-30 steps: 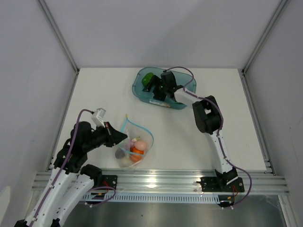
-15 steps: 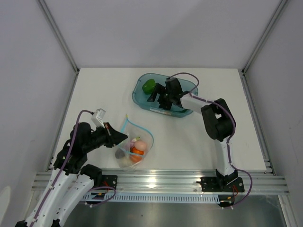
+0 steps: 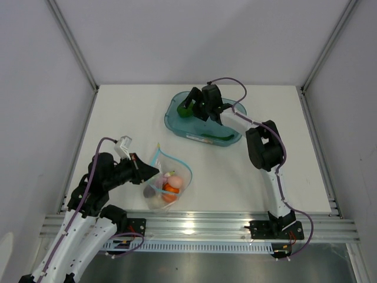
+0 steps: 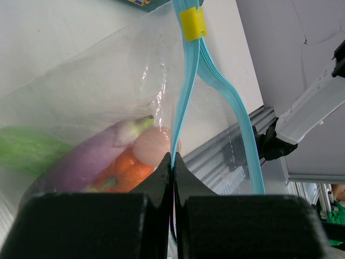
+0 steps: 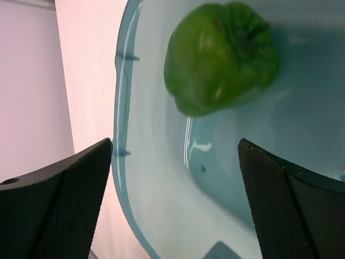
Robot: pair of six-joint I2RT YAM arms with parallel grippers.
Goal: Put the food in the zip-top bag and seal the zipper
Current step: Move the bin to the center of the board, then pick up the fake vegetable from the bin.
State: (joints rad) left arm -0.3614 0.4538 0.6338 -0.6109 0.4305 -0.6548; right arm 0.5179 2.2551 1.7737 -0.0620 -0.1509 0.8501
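The clear zip-top bag [image 3: 168,183] lies near the front left with its mouth held open. Inside it are a purple eggplant [image 4: 89,156], an orange round vegetable [image 4: 121,170], a beige egg [image 4: 153,148] and a light green piece [image 4: 27,148]. My left gripper [image 3: 152,171] is shut on the bag's teal zipper strip [image 4: 186,91], which carries a yellow slider [image 4: 192,23]. The green bell pepper [image 5: 221,54] lies in the teal tub [image 3: 177,121]. My right gripper [image 3: 194,109] is open over the tub, its jaws wide apart just short of the pepper.
A dark green long vegetable [image 3: 221,137] lies at the tub's near right side. The aluminium rail [image 3: 200,227] runs along the table's front edge. Walls close in the table on three sides.
My right gripper has risen a little at the tub's left end, near the green pepper. The tub has shifted slightly. The left gripper and the bag have stayed still.
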